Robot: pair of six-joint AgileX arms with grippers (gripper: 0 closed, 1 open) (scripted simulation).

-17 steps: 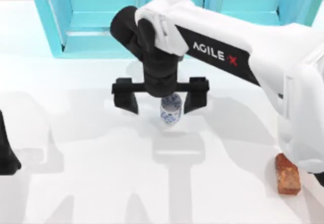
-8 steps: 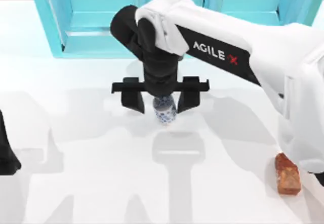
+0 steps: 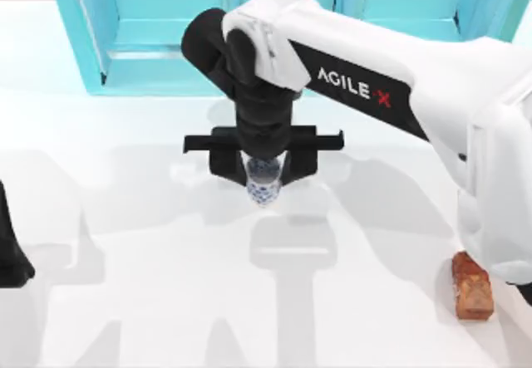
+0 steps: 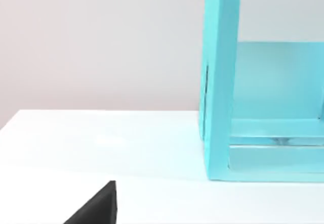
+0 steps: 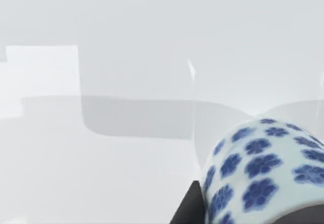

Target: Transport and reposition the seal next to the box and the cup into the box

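Right gripper [image 3: 263, 165] clenched on cylindrical blue-flowered cup [image 3: 263, 182]; mottled oblong seal [image 3: 471, 285] well apart.

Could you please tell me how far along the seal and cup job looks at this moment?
Nothing is placed yet. In hand: the right tool is closed around the cup at mid-table. Left: the seal lies untouched at the table's right edge, and the left tool sits parked at the left.
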